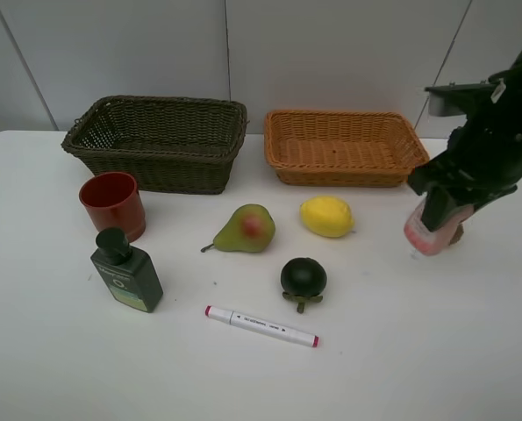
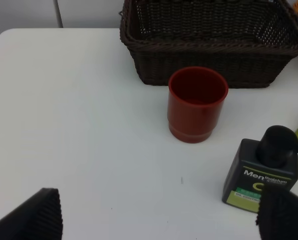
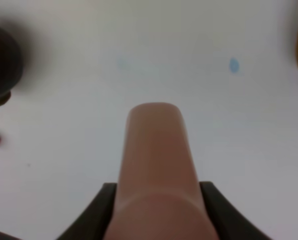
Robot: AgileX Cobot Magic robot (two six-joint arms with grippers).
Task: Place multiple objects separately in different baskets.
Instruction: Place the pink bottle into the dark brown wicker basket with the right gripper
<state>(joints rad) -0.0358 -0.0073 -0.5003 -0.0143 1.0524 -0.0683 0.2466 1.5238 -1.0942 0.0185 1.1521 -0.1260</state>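
While clamping the pink plastic bottle (image 1: 425, 235) in the right gripper (image 1: 436, 206) at the frame's right edge, beside the orange-tan wicker basket (image 1: 348, 175), expect something light, stiff and slippery. Best pinched squarely mid-body. Left gripper (image 2: 161, 220) jaws apart, empty.

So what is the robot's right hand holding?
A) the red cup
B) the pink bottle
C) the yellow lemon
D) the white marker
B: the right gripper is clamped on the pink bottle, while the lemon, red cup and marker lie well away from it.
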